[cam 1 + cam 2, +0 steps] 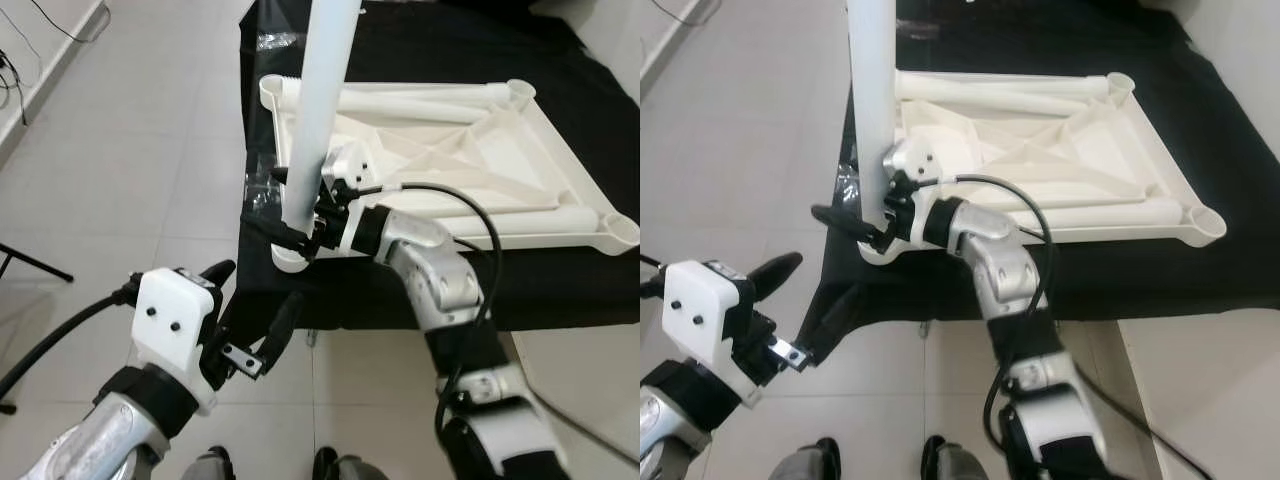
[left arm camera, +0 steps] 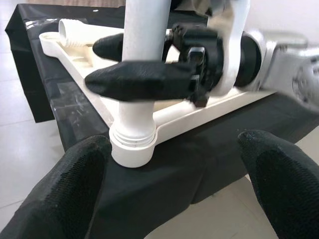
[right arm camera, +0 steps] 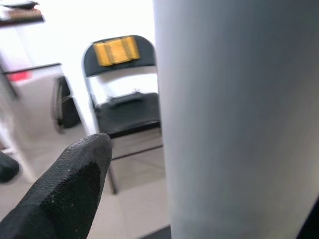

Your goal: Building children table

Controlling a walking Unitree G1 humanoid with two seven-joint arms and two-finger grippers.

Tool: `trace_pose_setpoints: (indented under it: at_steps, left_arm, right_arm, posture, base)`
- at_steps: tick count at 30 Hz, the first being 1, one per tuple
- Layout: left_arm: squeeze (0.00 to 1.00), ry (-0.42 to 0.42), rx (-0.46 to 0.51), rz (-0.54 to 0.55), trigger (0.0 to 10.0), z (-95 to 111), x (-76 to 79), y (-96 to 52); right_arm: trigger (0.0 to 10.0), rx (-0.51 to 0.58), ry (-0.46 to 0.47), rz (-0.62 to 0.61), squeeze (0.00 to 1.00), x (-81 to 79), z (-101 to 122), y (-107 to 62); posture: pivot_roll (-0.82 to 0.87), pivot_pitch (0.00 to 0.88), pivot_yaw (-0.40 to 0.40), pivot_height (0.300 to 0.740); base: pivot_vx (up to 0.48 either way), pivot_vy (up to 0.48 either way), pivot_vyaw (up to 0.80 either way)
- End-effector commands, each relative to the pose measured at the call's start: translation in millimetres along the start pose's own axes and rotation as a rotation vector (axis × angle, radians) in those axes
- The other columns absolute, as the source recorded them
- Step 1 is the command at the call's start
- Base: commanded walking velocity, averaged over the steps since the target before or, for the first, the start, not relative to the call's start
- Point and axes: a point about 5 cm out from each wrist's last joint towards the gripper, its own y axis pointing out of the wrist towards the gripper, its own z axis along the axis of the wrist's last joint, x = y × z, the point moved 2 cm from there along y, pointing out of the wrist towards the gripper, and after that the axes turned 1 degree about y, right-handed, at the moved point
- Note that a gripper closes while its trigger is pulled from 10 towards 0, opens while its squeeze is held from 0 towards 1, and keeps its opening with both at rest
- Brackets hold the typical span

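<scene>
Left gripper [image 1: 258, 320] spread wide and holding nothing, hovering over pale floor tiles [image 1: 150, 180] just off the near edge of the black cloth [image 1: 560, 290]. Straight ahead of its fingertips, the corner socket [image 2: 130, 149] of the upturned white plastic tabletop [image 1: 470, 150], with the white table leg [image 1: 318, 110] standing upright in it. Right gripper [image 1: 300, 215] open around that leg low down, one finger [image 2: 139, 82] across the near side, a black cable [image 1: 450, 205] looping off its wrist. More legs lying along the tabletop's far and near edges. Beyond the leg in the right wrist view, a dark folding chair [image 3: 124, 99] with a yellow patch on its backrest. No readable writing anywhere. Open floor behind the left gripper.
</scene>
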Motion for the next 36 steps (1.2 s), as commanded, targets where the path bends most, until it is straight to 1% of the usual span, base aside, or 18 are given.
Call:
trace_pose_setpoints:
  at_steps: [1,6,7,8,9,12,18,19,22,24,25,26,27,28,31,32,33,36]
  left_arm:
    - [0.0,-0.008,-0.013,-0.006,10.0,-3.0,2.9,-2.1]
    - [0.0,-0.01,-0.013,-0.006,10.0,-3.5,3.8,-2.3]
    - [0.0,-0.01,-0.015,-0.005,10.0,-3.9,3.8,-2.5]
    - [0.0,-0.009,-0.016,-0.001,10.0,-4.1,3.5,-2.6]
    - [0.0,-0.008,-0.017,0.001,10.0,-4.1,3.3,-2.8]
    - [0.0,-0.005,-0.018,0.005,10.0,-4.1,2.6,-3.3]
    - [0.0,-0.005,-0.018,0.004,10.0,-4.0,2.7,-3.4]
    - [0.0,-0.005,-0.021,-0.001,10.0,-4.4,3.5,-3.1]
    - [0.0,-0.005,-0.021,-0.002,10.0,-4.3,3.5,-3.0]
    - [0.0,-0.006,-0.021,-0.004,10.0,-4.2,3.5,-3.3]
    - [0.0,-0.006,-0.022,-0.005,10.0,-4.2,3.5,-3.4]
    - [0.0,-0.005,-0.022,-0.005,10.0,-4.2,3.3,-3.5]
    - [0.0,-0.004,-0.022,-0.005,10.0,-4.1,3.2,-3.7]
    - [0.0,-0.002,-0.023,-0.004,10.0,-3.6,2.3,-3.7]
    - [0.0,-0.002,-0.023,-0.004,10.0,-3.6,2.3,-3.7]
    - [0.0,0.0,-0.023,-0.003,10.0,-3.2,1.6,-3.6]
    - [0.0,0.001,-0.024,-0.01,10.0,-2.9,1.8,-3.3]
    - [0.0,0.0,-0.023,-0.016,10.0,-2.5,2.6,-2.3]
  right_arm:
    - [10.0,0.047,0.014,0.059,0.0,6.1,7.8,-2.5]
    - [10.0,0.048,0.0,0.125,0.0,15.2,17.2,-3.4]
    - [9.3,0.044,-0.011,0.17,0.0,16.6,21.6,-2.7]
    - [3.8,0.048,-0.018,0.206,0.0,18.3,26.4,-2.1]
    - [0.0,0.056,-0.018,0.235,0.0,19.2,31.0,-1.6]
    - [0.0,0.076,-0.014,0.288,0.0,20.5,38.3,-2.0]
    - [0.0,0.074,-0.005,0.313,0.0,22.7,38.0,-7.1]
    - [0.0,0.073,0.016,0.302,0.0,22.3,30.1,-14.5]
    - [0.0,0.069,0.03,0.283,0.0,21.5,24.0,-18.1]
    - [0.0,0.061,0.044,0.188,0.0,17.9,7.1,-19.8]
    - [0.0,0.04,0.063,0.087,0.0,15.6,-5.9,-16.0]
    - [0.0,-0.063,0.071,-0.222,0.0,15.9,-34.5,-8.5]
    - [0.0,-0.132,0.056,-0.451,0.0,15.9,-51.2,-9.1]
    - [0.0,-0.195,0.126,-0.59,0.0,-1.6,-70.7,-13.5]
    - [0.0,-0.195,0.126,-0.59,0.0,-1.6,-70.7,-13.5]
    - [0.0,-0.229,0.182,-0.656,0.0,-14.6,-80.4,-18.3]
    - [0.0,-0.21,0.197,-0.582,0.0,-32.6,-81.9,-7.7]
    - [0.0,-0.2,0.175,-0.577,0.0,-33.0,-78.6,-1.4]
  posture:
    - [0.28,0.282,-0.152,0.74]
    - [0.29,0.289,-0.157,0.74]
    - [0.29,0.293,-0.16,0.74]
    - [0.29,0.294,-0.16,0.74]
    - [0.3,0.299,-0.162,0.74]
    - [0.3,0.303,-0.161,0.74]
    - [0.3,0.302,-0.157,0.74]
    - [0.29,0.298,-0.153,0.74]
    - [0.28,0.296,-0.154,0.74]
    - [0.27,0.294,-0.155,0.74]
    - [0.27,0.293,-0.158,0.74]
    - [0.27,0.293,-0.159,0.74]
    - [0.27,0.293,-0.159,0.74]
    - [0.26,0.296,-0.149,0.74]
    - [0.26,0.296,-0.149,0.74]
    - [0.26,0.296,-0.149,0.74]
    - [0.24,0.282,-0.124,0.74]
    - [0.25,0.272,-0.121,0.74]
  base:
    - [0.0,0.0,0.0]
    - [0.0,0.0,0.0]
    - [0.0,0.0,0.0]
    - [0.0,0.0,0.0]
    - [0.0,0.0,0.0]
    - [0.0,0.0,0.0]
    - [0.0,0.0,0.0]
    - [0.0,0.0,0.0]
    - [0.0,0.0,0.0]
    - [0.0,0.0,0.0]
    - [0.0,0.0,0.0]
    - [0.0,0.0,0.0]
    - [0.0,0.0,0.0]
    - [0.0,0.0,0.0]
    - [0.0,0.0,0.0]
    - [0.0,0.0,0.0]
    - [0.0,0.0,0.0]
    - [0.0,0.0,0.0]
